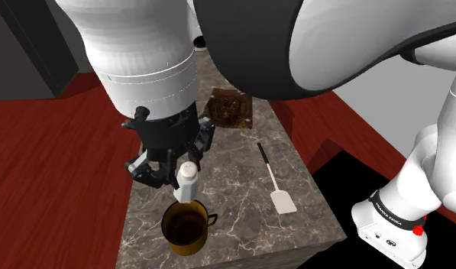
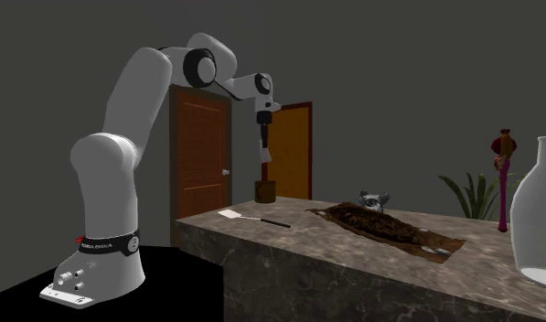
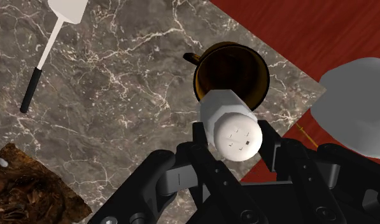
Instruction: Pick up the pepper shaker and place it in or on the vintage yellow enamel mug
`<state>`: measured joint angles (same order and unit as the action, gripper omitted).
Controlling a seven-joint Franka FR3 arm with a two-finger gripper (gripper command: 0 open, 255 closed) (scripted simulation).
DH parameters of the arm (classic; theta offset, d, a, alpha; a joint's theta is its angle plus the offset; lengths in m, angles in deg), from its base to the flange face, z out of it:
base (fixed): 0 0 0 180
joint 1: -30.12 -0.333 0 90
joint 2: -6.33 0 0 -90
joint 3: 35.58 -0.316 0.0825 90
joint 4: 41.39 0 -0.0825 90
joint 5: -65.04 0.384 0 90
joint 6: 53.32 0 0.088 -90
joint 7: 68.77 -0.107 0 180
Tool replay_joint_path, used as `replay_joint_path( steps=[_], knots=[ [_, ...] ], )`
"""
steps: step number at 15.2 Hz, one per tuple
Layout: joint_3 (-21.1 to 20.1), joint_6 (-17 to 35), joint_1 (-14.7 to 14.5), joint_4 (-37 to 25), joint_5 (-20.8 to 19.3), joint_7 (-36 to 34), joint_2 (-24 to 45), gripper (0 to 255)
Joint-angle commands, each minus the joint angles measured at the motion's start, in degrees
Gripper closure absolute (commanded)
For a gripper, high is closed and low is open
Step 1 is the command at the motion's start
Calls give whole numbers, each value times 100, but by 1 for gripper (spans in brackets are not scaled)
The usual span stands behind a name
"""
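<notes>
Wrist view: the white pepper shaker (image 3: 221, 109) is clasped in the claw (image 3: 236, 145), just above the brownish-yellow mug (image 3: 232, 73) at the marble worktop's (image 3: 118, 95) near end. It should be centred over the rim, kept upright, lowered, then released.

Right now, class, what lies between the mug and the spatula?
Nothing: only bare marble countertop separates the mug and spatula, as the shoulder view shows.

In the wrist view the shaker (image 3: 232, 127) covers part of the rim of the mug (image 3: 230, 67), and the picture's edge cuts the spatula (image 3: 67, 9) and the brown mat (image 3: 26, 191). In the second exterior view the right edge cuts the white vase (image 2: 539, 210), and the tool (image 2: 264, 151) is too small to tell its hold.
</notes>
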<state>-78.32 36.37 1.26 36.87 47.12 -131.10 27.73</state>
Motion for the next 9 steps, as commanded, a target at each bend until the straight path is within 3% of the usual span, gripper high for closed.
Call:
replay_joint_path(
  steps=[1, 9],
  knots=[
    [18, 47, -98, -55, -83, -91, 139, 255],
    [35, 676, 34, 622, -79, -158, 105, 255]
  ],
)
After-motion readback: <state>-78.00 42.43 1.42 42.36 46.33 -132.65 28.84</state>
